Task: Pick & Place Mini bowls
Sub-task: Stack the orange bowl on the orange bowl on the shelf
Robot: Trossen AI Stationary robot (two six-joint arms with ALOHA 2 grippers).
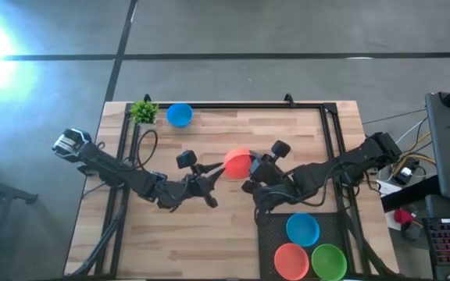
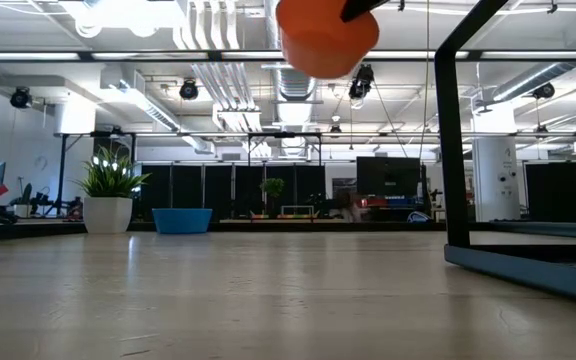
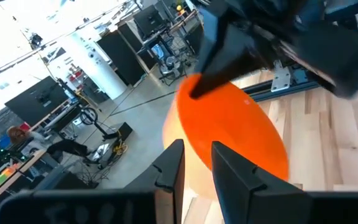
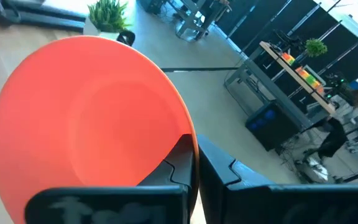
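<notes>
**One orange bowl up in the air**

Hangs high over the middle of the table (image 1: 209, 234), this orange bowl (image 1: 238, 162), touching no wood. Pinched at the rim by the right gripper (image 4: 194, 152), with both fingers shut tight on the thin edge. Tipped on its side, with the hollow part turned to the right wrist camera. Met from the other side by the left gripper (image 3: 196, 158), just beside the bowl, with fingers a little apart and gripping nothing. Seen from the low camera as a round orange shape right at the top, well above the table.

Far back by the left corner: a blue bowl (image 1: 179, 115), sitting flat on the wood, just beside a small green plant (image 1: 143, 111).

Down at the front right: a dark tray (image 1: 268, 234) with three more bowls inside. Near the middle, a second blue bowl (image 1: 302, 229). In front of that, side by side, a red-orange bowl (image 1: 291, 260) and a green bowl (image 1: 328, 261).
</notes>
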